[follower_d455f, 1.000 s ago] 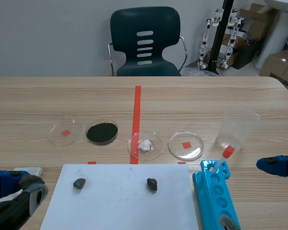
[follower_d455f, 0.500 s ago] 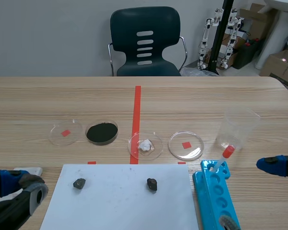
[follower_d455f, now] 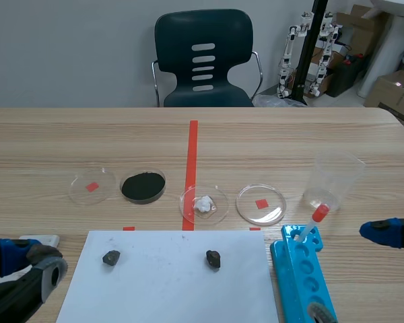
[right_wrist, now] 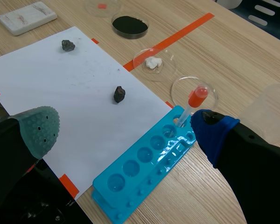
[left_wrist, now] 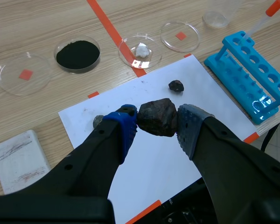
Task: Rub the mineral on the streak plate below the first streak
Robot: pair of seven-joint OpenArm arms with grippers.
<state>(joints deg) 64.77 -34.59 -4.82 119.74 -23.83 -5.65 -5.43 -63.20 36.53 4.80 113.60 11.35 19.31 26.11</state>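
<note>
A dark brown mineral chunk (left_wrist: 157,116) is pinched between the pads of my left gripper (left_wrist: 157,123), which is shut on it above the white paper sheet (left_wrist: 144,154). The streak plate (left_wrist: 18,161) is a small white tile lying off the paper beside that gripper, with faint streaks on it. It also shows in the scene view as the streak plate (follower_d455f: 40,239), just behind my left gripper (follower_d455f: 30,261) at the near left. My right gripper (right_wrist: 123,130) stands open over the paper and rack, and sits at the right edge as the right gripper (follower_d455f: 388,232).
Two small dark stones (follower_d455f: 111,257) (follower_d455f: 213,259) lie on the paper. Behind it are a petri dish with a red mark (follower_d455f: 92,186), a black powder dish (follower_d455f: 143,186), a dish with a white lump (follower_d455f: 204,204), another dish (follower_d455f: 261,204) and a plastic beaker (follower_d455f: 333,178). A blue tube rack (follower_d455f: 301,272) holds a red-bulbed dropper (follower_d455f: 316,219).
</note>
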